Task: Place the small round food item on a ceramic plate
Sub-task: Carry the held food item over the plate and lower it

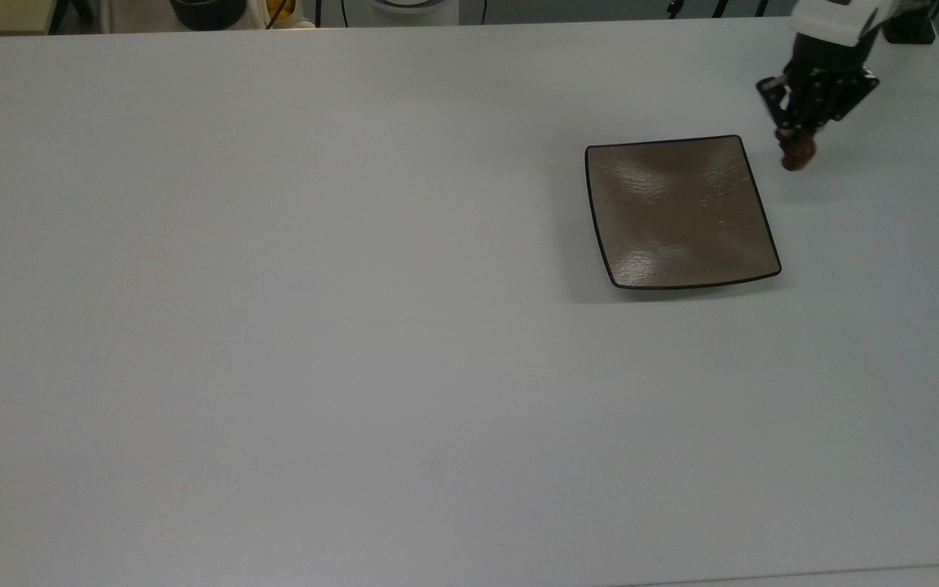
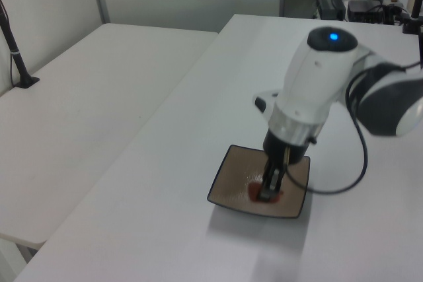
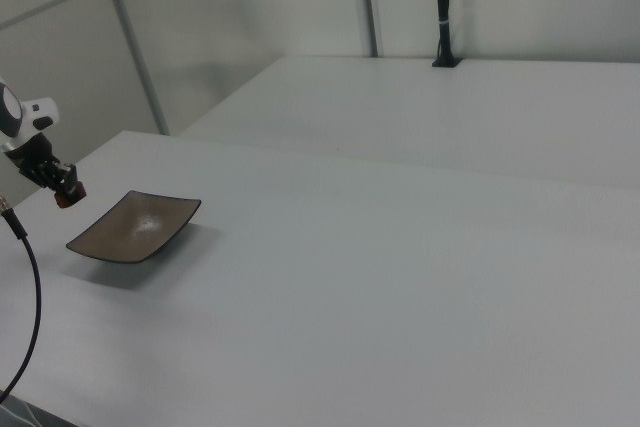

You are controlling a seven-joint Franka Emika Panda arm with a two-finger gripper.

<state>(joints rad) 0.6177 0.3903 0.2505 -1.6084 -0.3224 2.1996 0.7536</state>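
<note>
The small round food item [image 1: 798, 152] is a dark reddish-brown lump held in the air, with my gripper [image 1: 795, 145] shut on it. In the top view it hangs just off the upper right corner of the ceramic plate [image 1: 677, 212], a square tan plate with a black rim. The left view shows the food item [image 2: 258, 192] in front of the plate [image 2: 231, 186], under my gripper [image 2: 267, 191]. In the right view the food item [image 3: 64, 198] in my gripper [image 3: 66, 193] floats above the plate [image 3: 135, 226], near its left end.
The plate lies on a wide white table [image 1: 315, 326]. A second white table [image 2: 79, 117] stands beside it. A black cable [image 2: 353, 163] loops down from the arm near the plate. Dark items [image 1: 207, 11] sit past the table's far edge.
</note>
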